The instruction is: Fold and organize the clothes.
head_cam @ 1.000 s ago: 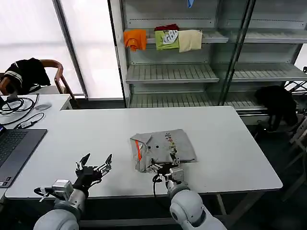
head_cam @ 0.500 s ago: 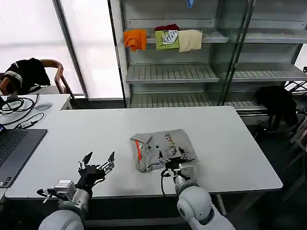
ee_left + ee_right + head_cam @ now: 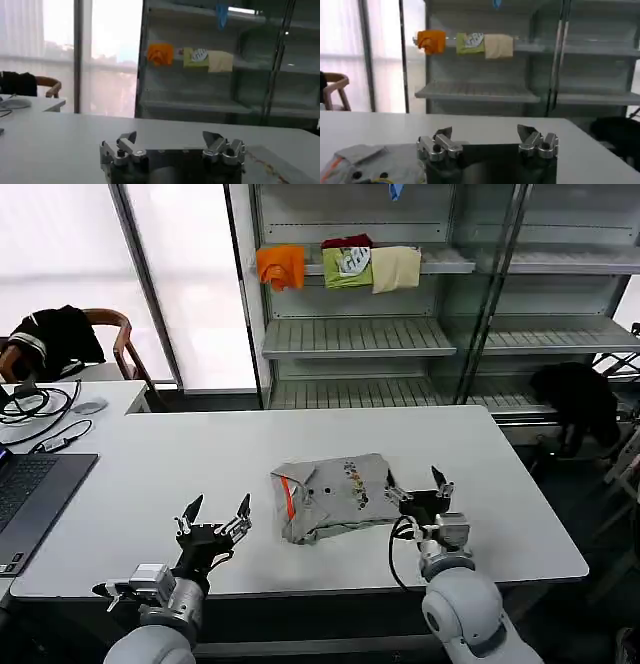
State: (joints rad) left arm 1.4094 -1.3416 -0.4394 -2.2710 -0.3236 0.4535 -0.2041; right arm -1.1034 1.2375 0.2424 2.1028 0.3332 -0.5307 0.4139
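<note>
1. Centrally on the white table (image 3: 150, 454), a partly folded light grey T-shirt (image 3: 340, 494) is seen, its orange neck label (image 3: 288, 496) showing at the left edge.
2. Just right of the shirt, the right gripper (image 3: 418, 487) is held above the table with its jaws spread wide and nothing held.
3. Near the table's front edge, left of the shirt, the left gripper (image 3: 215, 519) is held wide open and empty.
4. The fold looks loose and uneven; for a tidy next fold, one edge is best pinched low against the table and carried squarely across, with the opposite side pinned.
</note>
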